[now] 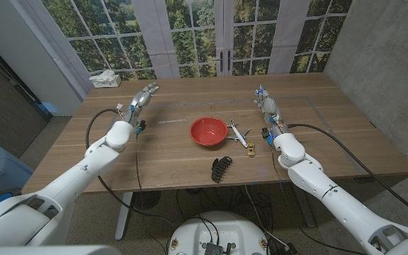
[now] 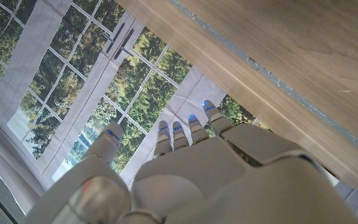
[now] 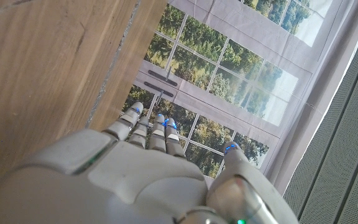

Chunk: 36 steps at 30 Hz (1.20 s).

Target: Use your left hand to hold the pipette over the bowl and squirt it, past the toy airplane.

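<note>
White arms (image 1: 83, 173), black cables, blue-lit fingertips (image 2: 204, 106).

One bowl (image 1: 208, 130), one toy airplane (image 1: 237, 132)

Right hand (image 3: 148, 180) above table (image 3: 42, 81)

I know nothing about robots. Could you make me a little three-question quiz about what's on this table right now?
1. True or false: the left hand holds something.
2. What lies nearest the red bowl? A) the toy airplane B) the black hair clip C) the white box
3. Fill in: the right hand is ___, holding nothing.

Key: 1 false; 2 A; 3 open.
</note>
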Motion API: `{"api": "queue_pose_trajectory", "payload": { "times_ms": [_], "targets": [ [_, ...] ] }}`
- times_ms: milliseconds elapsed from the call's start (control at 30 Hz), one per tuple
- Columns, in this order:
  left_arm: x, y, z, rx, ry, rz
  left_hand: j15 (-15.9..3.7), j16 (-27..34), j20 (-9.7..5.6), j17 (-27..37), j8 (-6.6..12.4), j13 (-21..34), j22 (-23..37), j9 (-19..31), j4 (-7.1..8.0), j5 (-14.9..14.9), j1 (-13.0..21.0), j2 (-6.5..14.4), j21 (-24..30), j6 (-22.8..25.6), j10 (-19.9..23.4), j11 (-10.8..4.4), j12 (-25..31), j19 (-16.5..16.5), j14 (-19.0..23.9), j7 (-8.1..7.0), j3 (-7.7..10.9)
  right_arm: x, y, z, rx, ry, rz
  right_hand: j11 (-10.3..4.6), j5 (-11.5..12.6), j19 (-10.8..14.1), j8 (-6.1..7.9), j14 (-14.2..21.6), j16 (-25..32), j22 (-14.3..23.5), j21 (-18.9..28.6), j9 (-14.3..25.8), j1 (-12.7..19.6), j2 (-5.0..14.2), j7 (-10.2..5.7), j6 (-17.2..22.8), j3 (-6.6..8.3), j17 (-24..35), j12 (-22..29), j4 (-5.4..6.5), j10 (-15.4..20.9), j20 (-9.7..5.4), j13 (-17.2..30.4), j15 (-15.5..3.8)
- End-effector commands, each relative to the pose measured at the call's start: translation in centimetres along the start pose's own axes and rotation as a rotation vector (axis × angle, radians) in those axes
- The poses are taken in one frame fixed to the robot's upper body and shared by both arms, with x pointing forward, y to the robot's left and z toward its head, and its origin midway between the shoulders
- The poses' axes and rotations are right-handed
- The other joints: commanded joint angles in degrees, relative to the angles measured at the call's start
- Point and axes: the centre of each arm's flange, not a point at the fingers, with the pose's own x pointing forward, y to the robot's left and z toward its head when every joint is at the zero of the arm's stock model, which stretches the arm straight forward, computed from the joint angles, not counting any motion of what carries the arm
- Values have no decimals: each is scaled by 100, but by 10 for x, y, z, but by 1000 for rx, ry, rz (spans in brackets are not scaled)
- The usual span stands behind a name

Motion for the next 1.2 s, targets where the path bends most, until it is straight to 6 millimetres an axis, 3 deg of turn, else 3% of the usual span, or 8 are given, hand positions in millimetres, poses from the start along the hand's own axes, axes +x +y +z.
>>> {"api": "queue_pose_trajectory", "payload": {
  "times_ms": [33,833,1033,1200],
  "targets": [
    [0,0,14,135,-8,9,13,-13,21,19,42,7,16,12,-54,-23,73,0,-37,89,67,-24,20,30,25,13,6,1,5,4,-20,-33,18,2,1,23,29,34,19,20,41,25,23,17,7,75,3,14,10,-23,49,36,4,3],
    [-7,4,35,405,12,-2,-27,-19,25,22,73,10,18,17,-308,-67,161,-29,-83,424,277,-96,39,24,74,34,14,-4,11,8,-60,-50,37,14,-7,26,30,49,14,21,33,27,22,25,5,139,3,18,6,-59,114,46,6,7],
    [-7,5,41,513,19,-23,-85,38,10,23,53,11,20,21,-446,-80,226,1,-60,538,417,-103,52,139,299,29,36,-5,11,9,-62,-54,33,21,-8,31,30,66,17,21,34,27,26,28,1,151,6,18,11,-68,142,51,7,14],
    [-7,4,45,561,18,-33,-91,34,19,23,44,11,22,22,-476,-83,240,10,-64,556,436,-115,48,144,320,25,39,-6,12,9,-66,-52,33,21,-7,32,31,80,20,21,33,28,34,36,5,165,12,17,9,-79,151,54,7,12]
  ]
}}
